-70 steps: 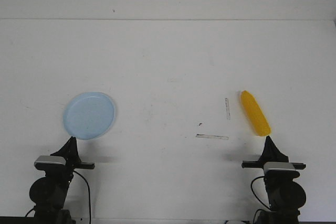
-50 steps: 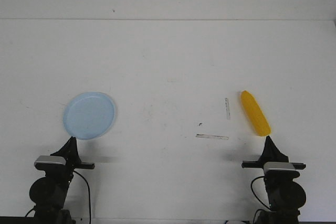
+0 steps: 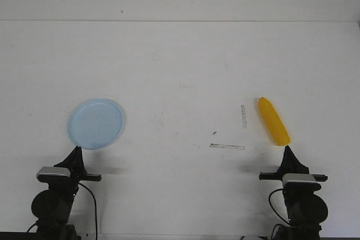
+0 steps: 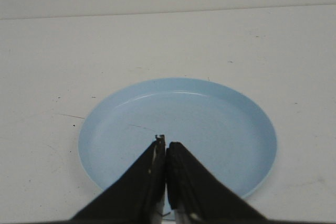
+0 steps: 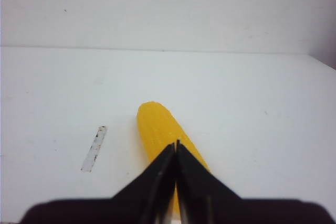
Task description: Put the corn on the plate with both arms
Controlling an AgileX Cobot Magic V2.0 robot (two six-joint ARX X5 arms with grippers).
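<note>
The pale blue plate (image 3: pixel 95 123) lies on the white table at the left; it fills the left wrist view (image 4: pixel 210 124). My left gripper (image 3: pixel 77 150) is shut and empty, its tip (image 4: pixel 166 144) just short of the plate's near rim. The yellow corn (image 3: pixel 273 121) lies on the table at the right, slanting away and to the left. My right gripper (image 3: pixel 287 149) is shut and empty, its tip (image 5: pixel 176 144) right at the corn's near end (image 5: pixel 163 129).
Two strips of worn tape lie on the table left of the corn: a short one (image 3: pixel 243 116) and a longer one (image 3: pixel 227 146). The short strip also shows in the right wrist view (image 5: pixel 94 149). The table's far edge (image 3: pixel 180 21) meets a white wall.
</note>
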